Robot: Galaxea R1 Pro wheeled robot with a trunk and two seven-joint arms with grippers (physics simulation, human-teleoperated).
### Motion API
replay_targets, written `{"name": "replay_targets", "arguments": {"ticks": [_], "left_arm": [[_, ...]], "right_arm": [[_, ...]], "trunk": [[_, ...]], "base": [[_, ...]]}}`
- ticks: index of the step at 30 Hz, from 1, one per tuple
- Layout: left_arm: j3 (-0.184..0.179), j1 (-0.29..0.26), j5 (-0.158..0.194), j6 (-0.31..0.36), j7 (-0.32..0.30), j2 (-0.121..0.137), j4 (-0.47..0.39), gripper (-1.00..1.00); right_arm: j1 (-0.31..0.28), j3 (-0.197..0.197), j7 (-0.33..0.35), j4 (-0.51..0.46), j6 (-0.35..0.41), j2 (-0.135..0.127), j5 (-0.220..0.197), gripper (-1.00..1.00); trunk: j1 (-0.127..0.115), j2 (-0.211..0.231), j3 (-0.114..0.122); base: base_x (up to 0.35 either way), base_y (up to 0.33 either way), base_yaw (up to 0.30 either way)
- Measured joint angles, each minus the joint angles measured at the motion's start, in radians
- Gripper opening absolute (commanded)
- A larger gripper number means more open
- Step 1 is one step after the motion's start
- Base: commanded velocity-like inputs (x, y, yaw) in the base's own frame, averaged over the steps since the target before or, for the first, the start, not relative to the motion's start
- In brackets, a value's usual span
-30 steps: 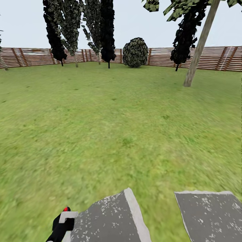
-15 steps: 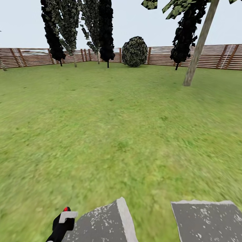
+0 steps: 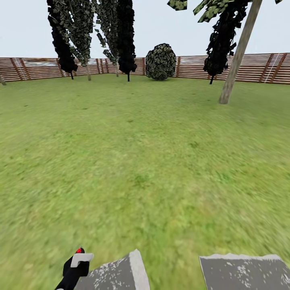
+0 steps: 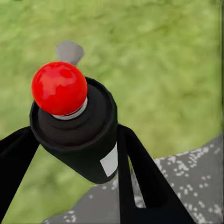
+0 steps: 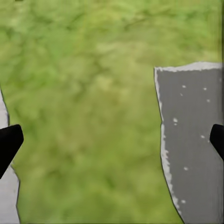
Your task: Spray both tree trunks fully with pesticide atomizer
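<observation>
Head cam: high, fwd-down over lawn; wrist cams close, share lawn.

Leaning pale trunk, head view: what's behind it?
Behind the tree trunk runs the brown slat fence, with a dark slim tree just to its left. The strip of fence directly behind the trunk is covered.

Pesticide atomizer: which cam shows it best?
Left wrist view: the pesticide atomizer sits close up, red tip and black body clear, clamped in the left tool. Head view catches just a speck of its red tip above that tool, at the bottom edge.
</observation>
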Motion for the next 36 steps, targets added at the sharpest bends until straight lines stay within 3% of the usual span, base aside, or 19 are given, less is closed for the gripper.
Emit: {"name": "replay_targets", "arguments": {"ticks": [36], "left_arm": [[-0.001,0.0,0.0,0.0,-0.001,-0.001,0.0,-1.0]], "right_arm": [[0.0,0.0,0.0,0.0,0.0,0.0,0.0,1.0]], "trunk": [[0.0,0.0,0.0]], "base": [[0.232,-0.197,0.0]]}}
